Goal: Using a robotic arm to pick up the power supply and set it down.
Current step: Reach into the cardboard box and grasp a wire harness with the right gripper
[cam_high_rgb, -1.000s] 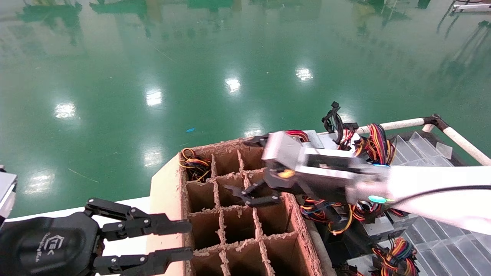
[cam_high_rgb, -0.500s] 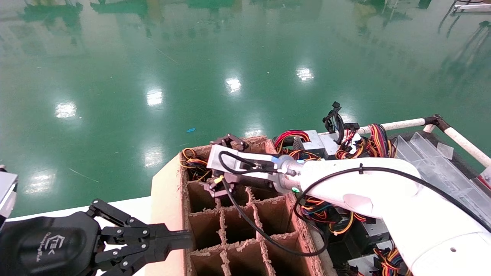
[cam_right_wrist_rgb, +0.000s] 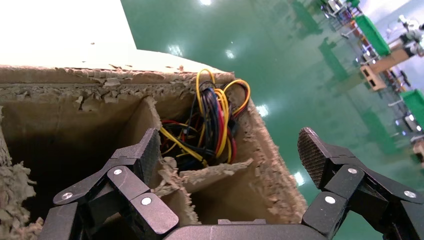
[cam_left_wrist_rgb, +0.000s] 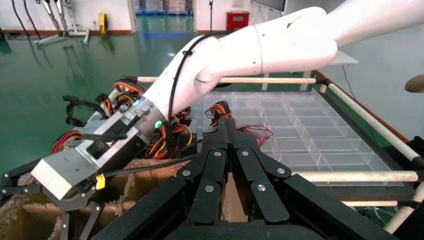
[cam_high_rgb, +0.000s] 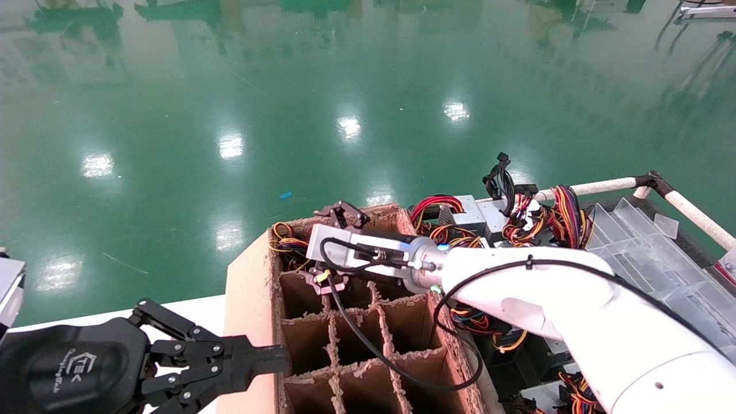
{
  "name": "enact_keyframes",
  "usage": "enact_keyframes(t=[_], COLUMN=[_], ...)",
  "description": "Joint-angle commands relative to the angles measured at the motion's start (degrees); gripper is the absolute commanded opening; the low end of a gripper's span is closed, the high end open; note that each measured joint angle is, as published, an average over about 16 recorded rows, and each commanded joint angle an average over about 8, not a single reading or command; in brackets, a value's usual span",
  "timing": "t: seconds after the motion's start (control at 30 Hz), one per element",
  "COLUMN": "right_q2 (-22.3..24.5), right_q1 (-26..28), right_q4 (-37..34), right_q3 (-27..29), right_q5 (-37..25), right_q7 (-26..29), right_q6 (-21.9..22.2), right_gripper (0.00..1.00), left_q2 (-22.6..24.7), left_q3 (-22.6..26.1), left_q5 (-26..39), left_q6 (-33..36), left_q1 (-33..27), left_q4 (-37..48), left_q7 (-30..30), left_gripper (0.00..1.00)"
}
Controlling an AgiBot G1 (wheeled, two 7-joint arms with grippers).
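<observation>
Box (cam_high_rgb: 247,299) fills lower centre. Your right arm (cam_high_rgb: 546,299) reaches over its top-left cells. Right gripper (cam_high_rgb: 333,247) spread, empty. Supply wires (cam_high_rgb: 290,247) sit in corner cell. Left gripper (cam_high_rgb: 253,359) clenched, parked lower left. Step: approach. Next: descend, clearing dividers.

Divided box (cam_high_rgb: 345,339): centre foreground, on the table (cam_high_rgb: 195,307).
Wire bundle (cam_high_rgb: 290,244): in the box's far-left cell.
Right gripper (cam_high_rgb: 333,247): over the box's far row, just beside that bundle.
Left gripper (cam_high_rgb: 253,359): at the box's near-left wall.
Other supplies (cam_high_rgb: 489,215): right of the box.
Clear tray (cam_high_rgb: 644,236): far right.
</observation>
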Motion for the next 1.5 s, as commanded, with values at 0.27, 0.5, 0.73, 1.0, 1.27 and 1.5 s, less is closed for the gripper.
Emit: enact_keyframes(t=[0.27, 0.5, 0.73, 1.0, 1.27, 1.5], right_q2=[-0.1, -0.1, -0.1, 0.0, 0.0, 0.1], right_q1=[-0.4, 0.4, 1.5, 2.2, 2.9, 3.0], right_q4=[1.8, 1.9, 2.5, 2.9, 2.4, 2.1], right_q3=[-7.0, -13.5, -18.6, -22.8, -26.3, -28.5], right_q5=[7.8, 12.0, 15.3, 19.1, 22.1, 24.5], right_q7=[-3.8, -4.2, -4.3, -4.8, -4.6, -4.4], right_q6=[6.4, 10.0, 12.7, 14.6, 15.4, 15.4], right_gripper=[0.57, 0.18, 0.00, 0.00, 0.00, 0.00], left_q2=[0.0, 0.0, 0.0, -0.1, -0.1, -0.1], left_q3=[0.0, 0.1, 0.1, 0.1, 0.2, 0.2], left_q5=[0.0, 0.0, -0.1, -0.1, -0.1, -0.1], left_q6=[0.0, 0.0, 0.0, -0.1, -0.1, -0.1], left_q1=[0.0, 0.0, 0.0, 0.0, 0.0, 0.0], left_q4=[0.0, 0.0, 0.0, 0.0, 0.0, 0.0], left_q7=[0.0, 0.0, 0.0, 0.1, 0.1, 0.1], left_gripper=[0.02, 0.37, 0.98, 1.00, 1.00, 1.00])
